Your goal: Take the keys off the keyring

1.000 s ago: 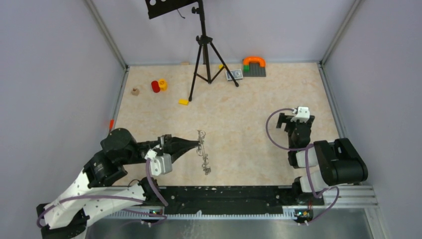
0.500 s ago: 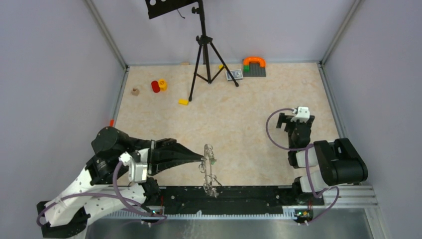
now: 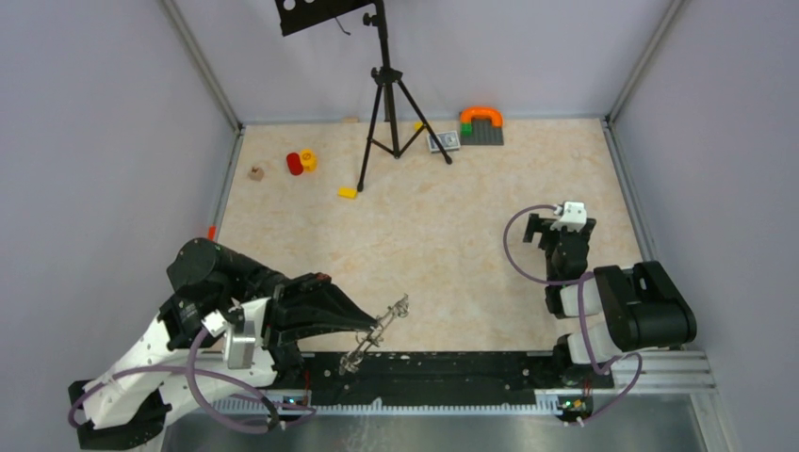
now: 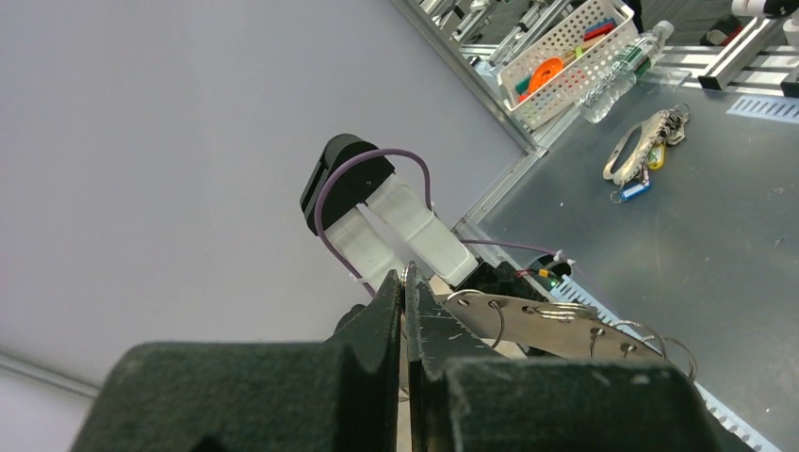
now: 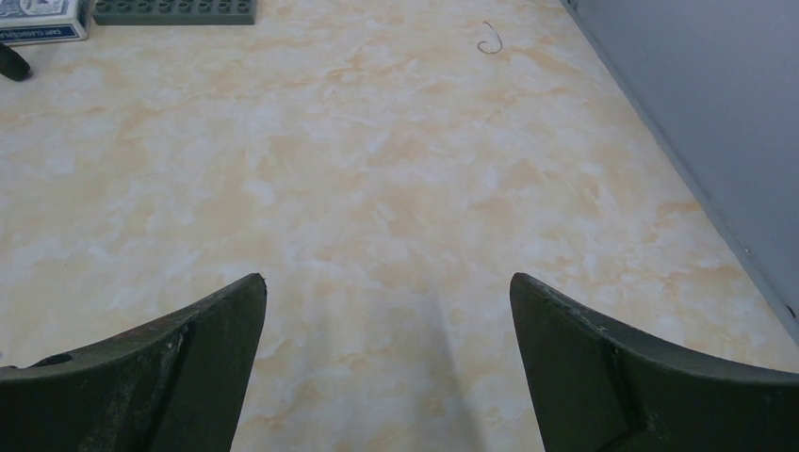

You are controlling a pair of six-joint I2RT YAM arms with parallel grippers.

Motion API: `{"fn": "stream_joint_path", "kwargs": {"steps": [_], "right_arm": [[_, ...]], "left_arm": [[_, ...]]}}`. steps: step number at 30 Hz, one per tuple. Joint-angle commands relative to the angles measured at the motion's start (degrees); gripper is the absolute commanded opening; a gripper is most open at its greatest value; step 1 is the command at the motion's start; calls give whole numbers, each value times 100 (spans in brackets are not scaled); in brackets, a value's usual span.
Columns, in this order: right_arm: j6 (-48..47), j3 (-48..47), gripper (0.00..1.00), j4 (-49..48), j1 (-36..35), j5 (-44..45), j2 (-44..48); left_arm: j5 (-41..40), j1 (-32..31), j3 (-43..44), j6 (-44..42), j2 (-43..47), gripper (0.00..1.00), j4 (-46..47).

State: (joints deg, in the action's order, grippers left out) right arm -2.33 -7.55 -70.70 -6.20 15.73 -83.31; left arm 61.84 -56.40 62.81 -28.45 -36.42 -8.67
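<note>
Flat grey metal keyring (image 4: 537,325), small silver keys (image 3: 351,363) hanging off — clamped tilted in the left gripper (image 3: 363,330), right gripper (image 5: 386,282) fingers wide apart.

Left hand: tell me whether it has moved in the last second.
Yes. The left hand, shut on the keyring, has pulled back toward the black rail at the near edge.

Top view high above table (image 3: 443,235), wrist views close-up, right shares table
</note>
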Motion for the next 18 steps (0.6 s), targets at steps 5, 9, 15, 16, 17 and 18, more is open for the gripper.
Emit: {"fn": "stream_joint_path", "kwargs": {"steps": [5,9,15,16,17,18], "right_arm": [[101,-124,99,-288,44,-43,-36],[101,-124,99,-290,45,-48,-36],[101,-124,99,-291,41,-51,-34],[101,-124,99,-287,43,-49,-36],[101,-124,99,-289,44,-49,-36],[101,-124,99,-294,41,-45,-36]], "left_arm": [[-60,4,117,-1222,16,0,-517],[-160,-1,-1,-1566,39,0,-666],[-298,2,-137,-1922,-100,0,-680],[-303,4,-137,-2000,-126,0,-691],[-308,-2,-137,-2067,-148,0,-709],[-305,-2,-139,-2127,-181,0,-715]]}}
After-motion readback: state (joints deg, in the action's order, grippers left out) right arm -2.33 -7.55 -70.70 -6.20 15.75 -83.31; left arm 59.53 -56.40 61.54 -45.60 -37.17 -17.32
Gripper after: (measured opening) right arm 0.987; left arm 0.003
